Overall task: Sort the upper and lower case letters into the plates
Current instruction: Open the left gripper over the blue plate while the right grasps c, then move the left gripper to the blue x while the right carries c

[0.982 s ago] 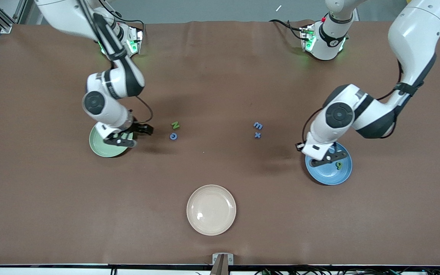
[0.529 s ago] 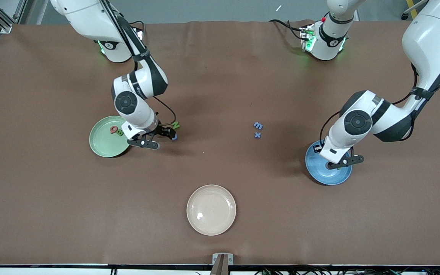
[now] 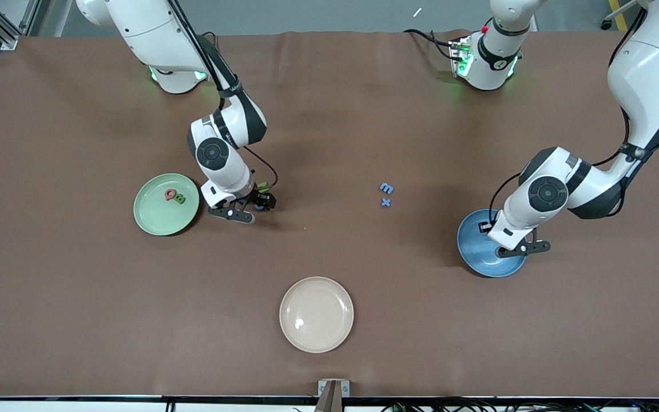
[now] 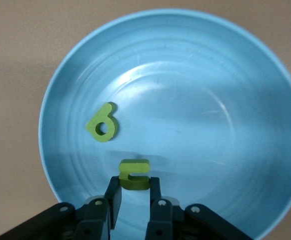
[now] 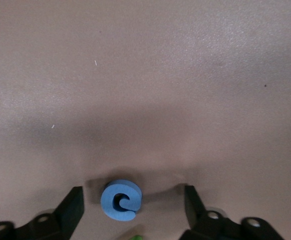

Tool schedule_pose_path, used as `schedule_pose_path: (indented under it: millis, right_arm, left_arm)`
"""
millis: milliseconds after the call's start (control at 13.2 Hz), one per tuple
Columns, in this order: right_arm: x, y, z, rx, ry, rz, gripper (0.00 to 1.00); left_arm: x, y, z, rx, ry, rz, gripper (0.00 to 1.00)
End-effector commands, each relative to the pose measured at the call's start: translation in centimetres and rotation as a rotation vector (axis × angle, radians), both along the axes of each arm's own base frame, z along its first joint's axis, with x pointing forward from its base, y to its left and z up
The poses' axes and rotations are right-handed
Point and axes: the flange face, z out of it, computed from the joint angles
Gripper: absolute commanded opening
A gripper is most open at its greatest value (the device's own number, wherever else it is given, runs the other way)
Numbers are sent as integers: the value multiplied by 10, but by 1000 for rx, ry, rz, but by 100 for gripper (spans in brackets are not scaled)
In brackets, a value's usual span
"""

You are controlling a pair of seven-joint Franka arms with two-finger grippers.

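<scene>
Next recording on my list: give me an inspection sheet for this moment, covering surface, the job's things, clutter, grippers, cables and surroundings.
Surface: brown table cover, faint creases.
Job's things: mint green plate holds a red letter and a green letter; blue plate holds a green letter piece; blue letters m and x lie loose mid-table.
Clutter: cream-beige plate, nearest the front camera.
Grippers: right gripper open, straddling a blue letter beside the mint green plate; left gripper over the blue plate, shut on a green letter block.
Cables: black leads at both wrists and bases.
Surroundings: grey floor, aluminium frame.
</scene>
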Motion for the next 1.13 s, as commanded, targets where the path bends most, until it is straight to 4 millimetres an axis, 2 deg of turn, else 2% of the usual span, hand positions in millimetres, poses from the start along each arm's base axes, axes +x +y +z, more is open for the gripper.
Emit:
schedule_pose_path:
  millis: [0,302,378,453,529,604,680,755,831,982,1057]
  right_arm:
    - [2,2,1,-1,-9,-17,74]
    - [-4,7,-1,-5,-2,-4,68]
    - [-5,8,-1,-5,-1,-3,64]
    - [-5,8,-2,-6,0,-3,62]
    - [-5,8,-1,-5,-1,-3,57]
    - [-5,8,-1,-7,0,-1,51]
    - [-5,8,-1,-7,1,0,38]
    - [-5,7,-2,-10,7,0,15]
    - [-3,5,-1,-9,7,-4,0]
    - [1,-2,3,-10,4,2,0]
    - [4,-6,7,-12,7,9,0]
  left_arm:
    - [-5,3,-4,10,-3,-29,5]
    - [-6,4,-5,11,-1,-31,7]
    - [-6,4,-5,11,-1,-31,18]
    - [-5,3,-3,10,-4,-32,44]
    - [-4,2,0,14,-10,-34,75]
    - [-2,-5,7,12,-22,-41,89]
    - [-2,-22,19,-4,-29,-56,95]
    - [-4,-35,27,-15,-33,-67,100]
    - [-7,-53,38,-29,-40,-84,100]
    - [-13,-89,56,-63,-59,-113,100]
    - [-17,-114,62,-73,-68,-150,100]
